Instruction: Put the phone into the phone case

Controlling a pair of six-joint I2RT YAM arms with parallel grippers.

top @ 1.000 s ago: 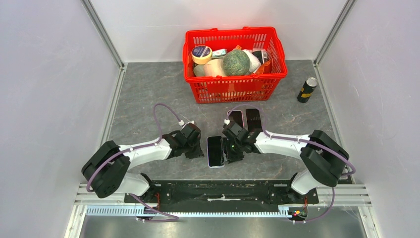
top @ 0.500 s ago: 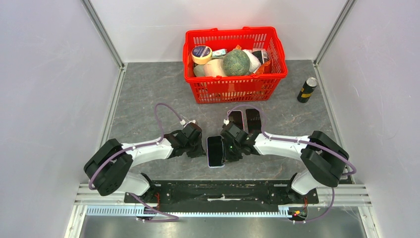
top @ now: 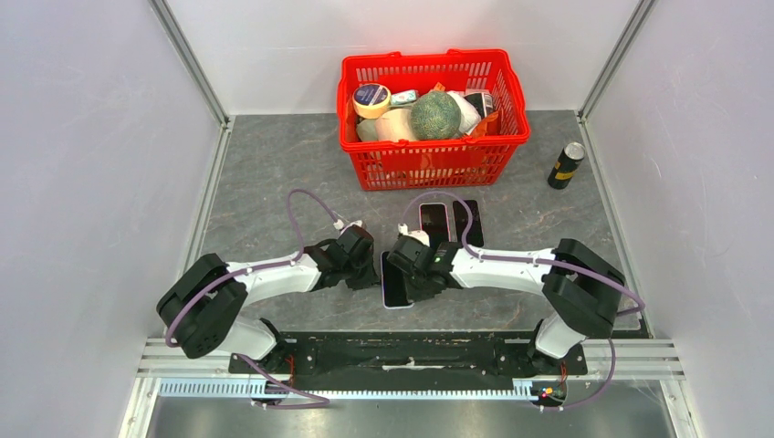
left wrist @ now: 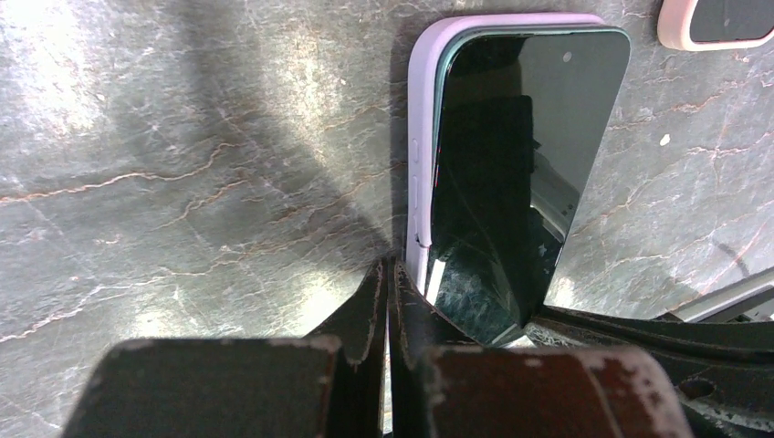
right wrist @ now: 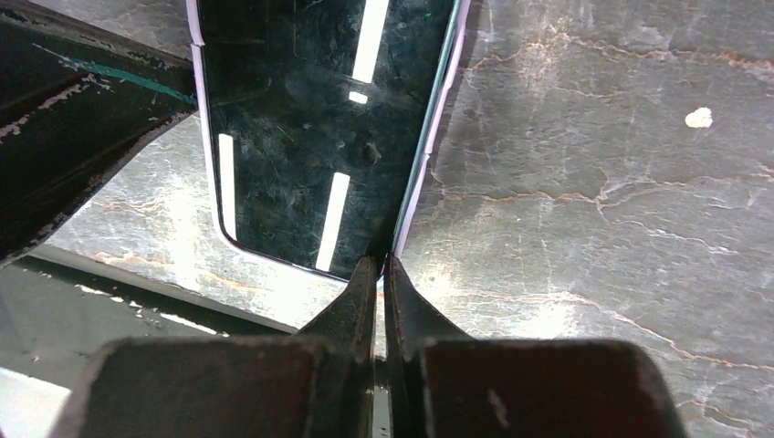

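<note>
Phone (left wrist: 520, 182) is seen lying screen-up inside the lilac phone case (left wrist: 422, 137), flat on the grey table (left wrist: 183, 182) between the arms. Left gripper (left wrist: 391, 274): fingers are brought fully together, nothing is held, and the tips are set against the case's side edge. Right gripper (right wrist: 381, 269): closed, with tips pinching the case's rim at the opposite edge. Whether the phone is fully seated cannot be told.

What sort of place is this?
Probably a robot test booth: left arm and right arm bolted to the table, plain white walls boxing it in, a red basket of odd items.
</note>
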